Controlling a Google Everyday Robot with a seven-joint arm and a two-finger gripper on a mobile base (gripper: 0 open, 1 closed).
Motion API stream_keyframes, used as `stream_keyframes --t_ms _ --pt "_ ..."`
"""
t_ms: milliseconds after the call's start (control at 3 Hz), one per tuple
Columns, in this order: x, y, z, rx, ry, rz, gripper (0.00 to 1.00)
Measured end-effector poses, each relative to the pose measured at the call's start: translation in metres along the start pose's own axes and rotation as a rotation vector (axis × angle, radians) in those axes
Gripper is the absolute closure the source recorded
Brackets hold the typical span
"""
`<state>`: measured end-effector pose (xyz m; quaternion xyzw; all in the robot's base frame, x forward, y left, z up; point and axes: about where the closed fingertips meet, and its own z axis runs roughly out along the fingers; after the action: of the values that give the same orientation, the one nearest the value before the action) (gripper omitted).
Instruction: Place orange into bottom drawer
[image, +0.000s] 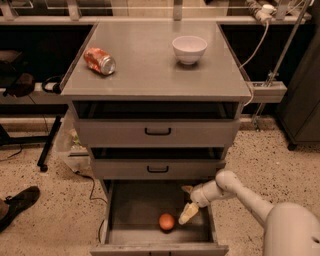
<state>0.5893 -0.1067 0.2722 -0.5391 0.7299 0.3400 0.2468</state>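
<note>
Grey metal cabinet (150, 75), seen from above and in front. Its bottom drawer (132, 210) is pulled out well forward of the cabinet front, with its flat floor exposed. The orange (166, 221) rests on that floor, near the drawer's front wall and a little right of the cabinet's centre line.

The gripper (188, 202) is inside the drawer on the cabinet's right side, reaching in on a pale arm (240, 192) from the lower right. It is released: the fingers (189, 213) are spread, and the nearer one is raised above and to the right of the orange without holding it.

Above the open drawer, two drawers with black handles, upper (158, 132) and middle (158, 168), each show a dark gap along the top. On the cabinet top, a red can (99, 60) lies on its side at the left, and a white bowl (189, 49) stands upright at the right rear. A dark shoe (17, 202) is on the speckled floor to the cabinet's left.
</note>
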Motion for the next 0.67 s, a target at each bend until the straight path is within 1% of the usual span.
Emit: stream_keyframes --t_ms 333,667 --pt "-0.013 0.025 -0.036 0.043 0.039 0.024 0.0" --pt "-0.015 0.053 -0.065 0.077 0.08 0.069 0.0"
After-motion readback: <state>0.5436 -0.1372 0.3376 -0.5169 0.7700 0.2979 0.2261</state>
